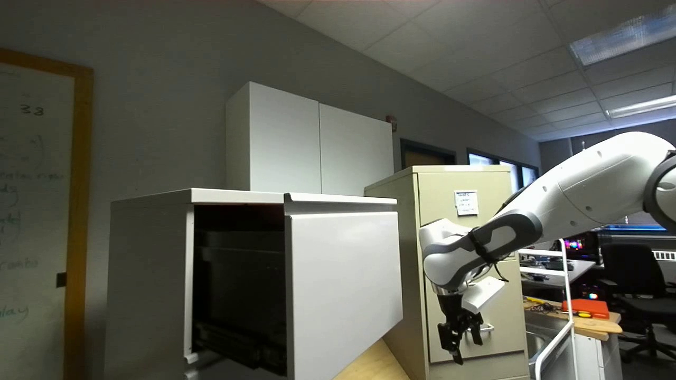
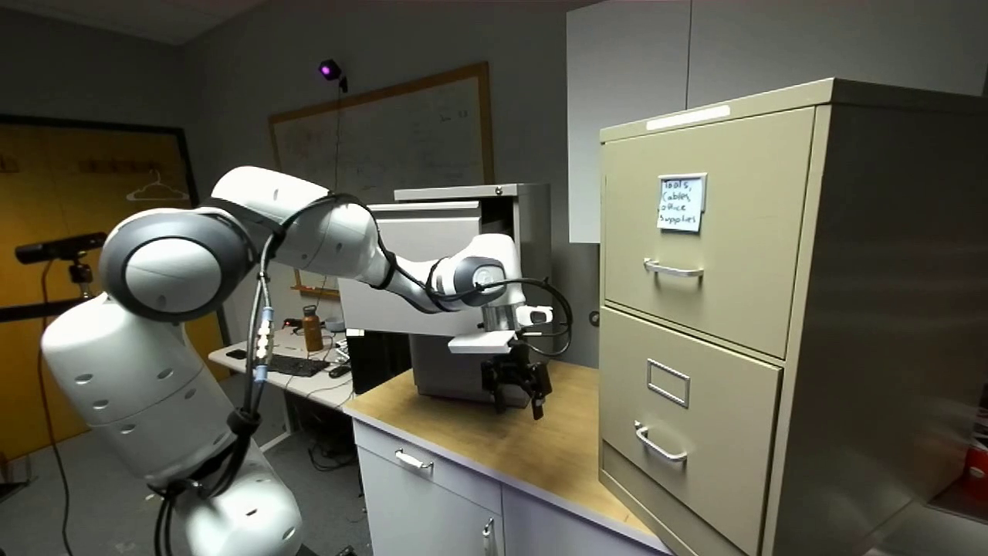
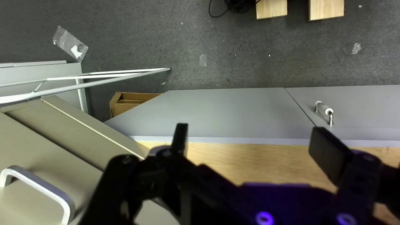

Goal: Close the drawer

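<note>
The drawer's large white front panel (image 1: pixel 346 285) stands pulled out from the pale grey cabinet (image 1: pixel 148 274), with the dark interior showing behind it. In an exterior view the drawer front (image 2: pixel 432 238) also shows, partly hidden by the arm, on the grey cabinet (image 2: pixel 534 247). My gripper (image 1: pixel 467 348) points down beside the drawer, apart from it. It hangs above the wooden counter (image 2: pixel 478 432), between the grey cabinet and the beige filing cabinet; it also shows there as the gripper (image 2: pixel 519 409). In the wrist view the gripper (image 3: pixel 250 134) has its fingers wide apart and nothing between them. The drawer is out of the wrist view.
The beige filing cabinet (image 2: pixel 702 324) with protruding handles stands close to the gripper; it also shows at the left of the wrist view (image 3: pixel 31 134). A white two-door cabinet (image 1: pixel 285 142) hangs on the wall. A white metal rail (image 1: pixel 554 343) stands beside the filing cabinet.
</note>
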Tool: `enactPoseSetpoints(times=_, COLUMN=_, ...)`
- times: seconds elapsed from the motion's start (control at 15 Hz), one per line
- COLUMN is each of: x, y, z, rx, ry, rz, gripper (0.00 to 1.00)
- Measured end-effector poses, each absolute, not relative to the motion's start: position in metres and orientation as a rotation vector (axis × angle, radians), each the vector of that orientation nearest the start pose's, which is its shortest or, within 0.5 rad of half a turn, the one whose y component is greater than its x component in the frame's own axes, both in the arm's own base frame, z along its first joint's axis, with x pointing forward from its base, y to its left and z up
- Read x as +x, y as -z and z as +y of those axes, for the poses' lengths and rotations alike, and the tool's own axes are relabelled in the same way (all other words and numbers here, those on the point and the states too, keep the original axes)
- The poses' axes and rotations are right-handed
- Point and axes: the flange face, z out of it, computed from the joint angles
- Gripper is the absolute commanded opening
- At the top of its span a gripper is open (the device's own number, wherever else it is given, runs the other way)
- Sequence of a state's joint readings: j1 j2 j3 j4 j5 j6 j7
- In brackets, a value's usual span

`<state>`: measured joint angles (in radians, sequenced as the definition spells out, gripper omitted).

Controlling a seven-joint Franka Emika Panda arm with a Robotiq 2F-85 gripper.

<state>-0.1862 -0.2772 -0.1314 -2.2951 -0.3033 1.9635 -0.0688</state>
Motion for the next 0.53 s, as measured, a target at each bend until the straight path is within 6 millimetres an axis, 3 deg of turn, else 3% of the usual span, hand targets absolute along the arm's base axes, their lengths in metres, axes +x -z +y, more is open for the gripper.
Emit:
enactPoseSetpoints(times=0.13, x=0.431, y=-0.469, z=-0.155, rx=-3.370, ry=-0.115, rz=0.170, gripper=1.00)
enactPoseSetpoints(times=0.2, x=0.432, y=-0.478, z=-0.148, rx=-3.376, ry=-0.080, rz=0.150, gripper=0.80)
enactPoseSetpoints(times=0.53, x=0.426, y=-0.528, z=-0.116, rx=-3.403, ry=0.143, rz=0.059, gripper=0.43)
